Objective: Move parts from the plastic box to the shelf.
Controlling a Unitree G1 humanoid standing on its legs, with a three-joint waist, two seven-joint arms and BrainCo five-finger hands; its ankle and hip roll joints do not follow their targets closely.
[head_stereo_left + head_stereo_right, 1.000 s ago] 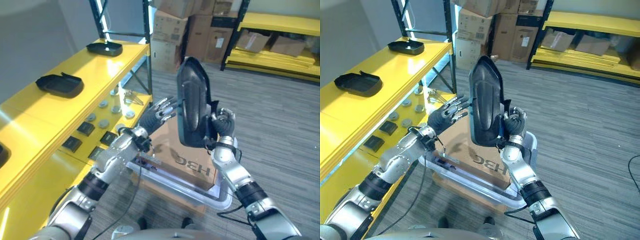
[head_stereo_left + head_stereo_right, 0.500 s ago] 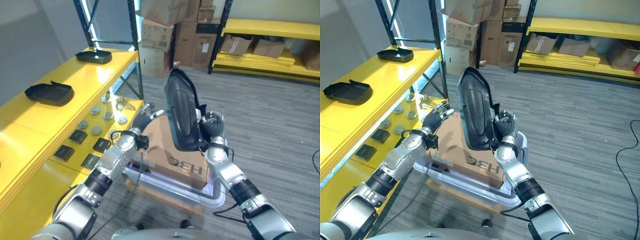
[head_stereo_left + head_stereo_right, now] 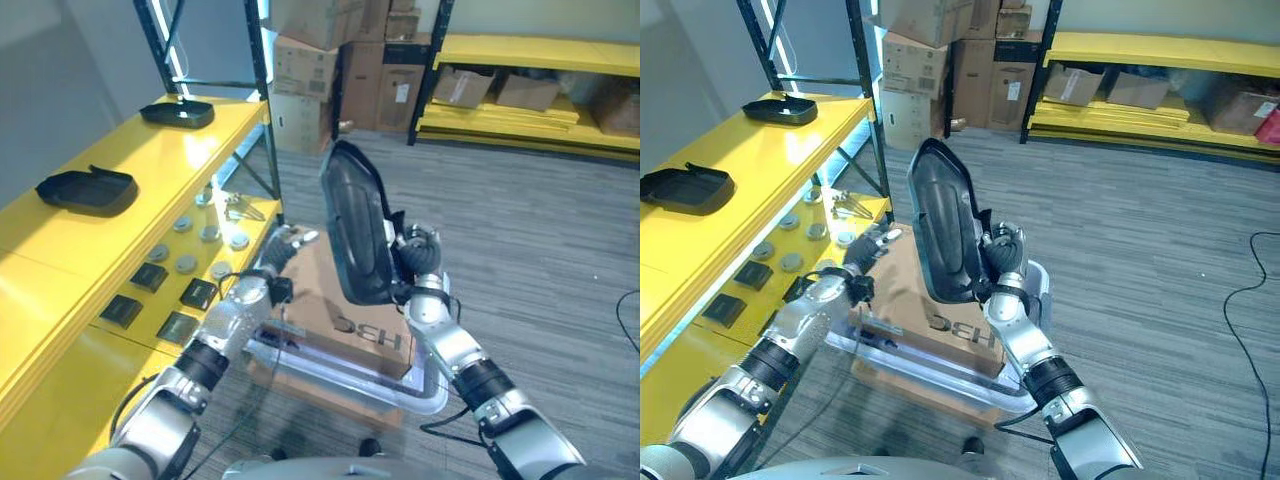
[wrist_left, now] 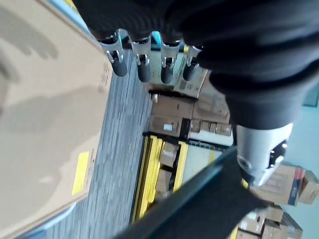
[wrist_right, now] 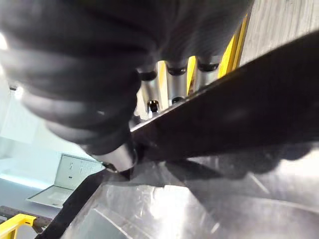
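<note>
The right hand has its fingers curled round the right edge of a large black part; its wrist view shows the thumb and fingers pinching the part's rim between them. The part stands nearly upright, narrow end up, well clear of the box below it; held on edge like this it presents a slim profile, which I judge suits carrying it sideways toward the shelf. The box is a clear plastic tray with a rounded rim, and a cardboard box lies in it under the part.

The left hand hangs just left of the part, over the cardboard, fingers fairly straight and holding nothing; in its wrist view the dark tips point along the cardboard with the part's edge near the thumb, apart from it as far as I can tell; it looks placed to steady the part if the part tips.

On the shelf's yellow top lie two black parts already, one near and one far, well apart; the bare stretch between them seems the likely spot for this one. On the lower tier sit small discs and dark square pieces, and the carry should pass above them.
</note>
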